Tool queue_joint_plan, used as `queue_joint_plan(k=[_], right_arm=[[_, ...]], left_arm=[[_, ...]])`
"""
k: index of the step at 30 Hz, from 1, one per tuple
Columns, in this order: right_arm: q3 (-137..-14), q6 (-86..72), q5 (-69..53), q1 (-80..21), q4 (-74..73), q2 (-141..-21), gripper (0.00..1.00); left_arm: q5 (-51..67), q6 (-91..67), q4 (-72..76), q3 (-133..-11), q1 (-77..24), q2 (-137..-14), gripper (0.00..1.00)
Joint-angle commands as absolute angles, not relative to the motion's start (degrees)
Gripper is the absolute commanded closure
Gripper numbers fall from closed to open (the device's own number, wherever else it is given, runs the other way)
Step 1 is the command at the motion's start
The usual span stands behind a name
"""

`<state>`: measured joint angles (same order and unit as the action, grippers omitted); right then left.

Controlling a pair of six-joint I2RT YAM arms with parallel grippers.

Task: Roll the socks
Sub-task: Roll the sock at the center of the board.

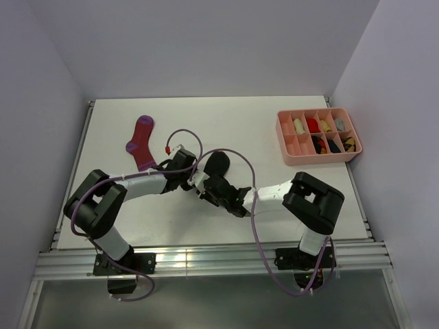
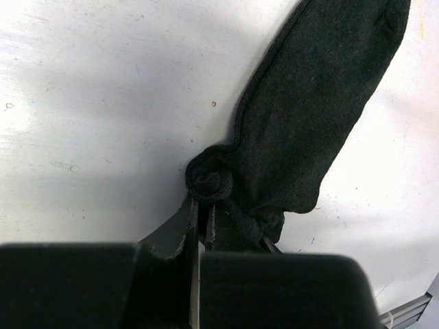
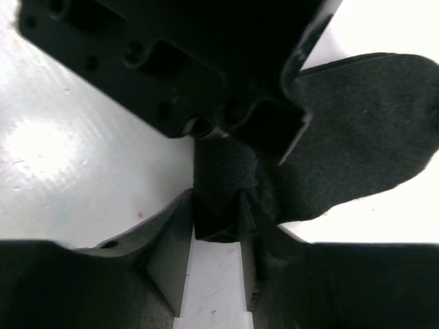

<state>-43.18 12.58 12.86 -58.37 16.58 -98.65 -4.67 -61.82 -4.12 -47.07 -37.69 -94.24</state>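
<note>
The black sock [image 1: 218, 163] lies at the table's middle, its body running up and to the right [image 2: 322, 103] in the left wrist view. One end is curled into a small tight roll [image 2: 209, 175]. My left gripper [image 2: 204, 205] is shut on the fabric just below that roll. My right gripper [image 3: 216, 223] comes in from the opposite side, and its jaws press a fold of the same sock [image 3: 216, 199] from both sides. The two grippers [image 1: 194, 177] [image 1: 209, 186] nearly touch each other. The magenta sock [image 1: 140, 142] lies flat at the back left, apart from both.
A pink compartment tray [image 1: 287, 156] holding several rolled items stands at the back right. The left gripper's black body [image 3: 171, 62] fills the top of the right wrist view. A purple cable [image 1: 236, 157] loops over the table beside the grippers.
</note>
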Motion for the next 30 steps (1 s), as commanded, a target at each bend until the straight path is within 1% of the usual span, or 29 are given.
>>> queue_joint_plan(k=[1, 3, 4, 5, 7, 9, 10, 11, 13, 14, 15, 16, 17, 18, 19, 24, 27, 30], right_arm=[[-45.1, 12.9, 14.3, -58.7, 17.5, -101.2, 0.70], [-45.3, 12.7, 13.9, -58.7, 17.4, -101.3, 0.81], [-45.3, 12.6, 13.5, -58.7, 17.3, -101.4, 0.95], [-45.4, 12.1, 13.3, -58.5, 17.1, -101.4, 1.00], [-45.0, 11.4, 10.8, -58.3, 16.2, -101.0, 1.00], [-44.4, 9.2, 8.7, -56.9, 15.4, -99.7, 1.00], [-43.9, 8.4, 4.8, -56.1, 14.9, -99.0, 1.00], [-43.7, 6.7, 2.5, -55.2, 14.3, -97.9, 1.00], [-43.3, 5.2, -2.3, -51.5, 12.8, -96.7, 1.00], [-43.2, 4.0, -7.2, -50.4, 12.5, -95.6, 1.00], [-43.7, 3.3, -9.8, -47.9, 11.8, -95.5, 1.00], [-44.0, 2.4, -12.1, -46.8, 10.5, -95.2, 1.00], [-44.6, 1.3, -17.8, -45.5, 9.6, -95.4, 1.00], [-45.9, 0.8, -19.8, -44.5, 8.7, -95.6, 1.00], [-46.4, 0.2, -21.3, -42.8, 7.7, -96.0, 1.00], [-50.8, -4.1, -36.9, -38.2, 4.7, -99.9, 1.00], [-54.7, -4.6, -42.1, -36.0, 0.7, -103.2, 1.00], [-59.8, -3.5, -44.0, -34.9, -5.3, -106.3, 1.00]], left_arm=[[-1.8, -60.1, -5.8, -47.3, -38.0, -94.9, 1.00], [-1.2, -60.2, -5.5, -47.1, -38.0, -95.1, 1.00], [-1.1, -60.2, -5.3, -47.0, -38.0, -95.1, 1.00], [-1.0, -60.3, -5.4, -46.8, -38.0, -94.9, 1.00], [-1.6, -60.6, -5.4, -46.7, -38.0, -94.3, 1.00], [-2.5, -61.5, -5.2, -45.4, -37.5, -92.3, 0.91], [-4.1, -62.6, -4.9, -44.8, -37.4, -91.3, 0.86], [-4.7, -63.1, -4.7, -43.5, -36.8, -89.1, 0.75], [-6.0, -64.7, -4.0, -42.0, -35.9, -87.1, 0.62], [-6.2, -65.2, -3.7, -40.7, -34.9, -85.3, 0.52], [-6.5, -65.6, -3.0, -40.2, -34.5, -84.3, 0.46], [-7.0, -65.9, -2.6, -39.6, -34.1, -83.6, 0.38], [-7.1, -66.1, -2.4, -38.9, -34.1, -82.2, 0.34], [-7.2, -66.2, -1.2, -38.5, -34.1, -81.6, 0.33], [-7.0, -66.4, -1.1, -38.2, -34.1, -81.1, 0.29], [-8.2, -67.2, 1.4, -35.4, -34.1, -77.9, 0.28], [-7.3, -67.2, 3.0, -34.2, -34.1, -77.3, 0.28], [-6.0, -67.6, 4.0, -33.8, -34.1, -78.6, 0.28]])
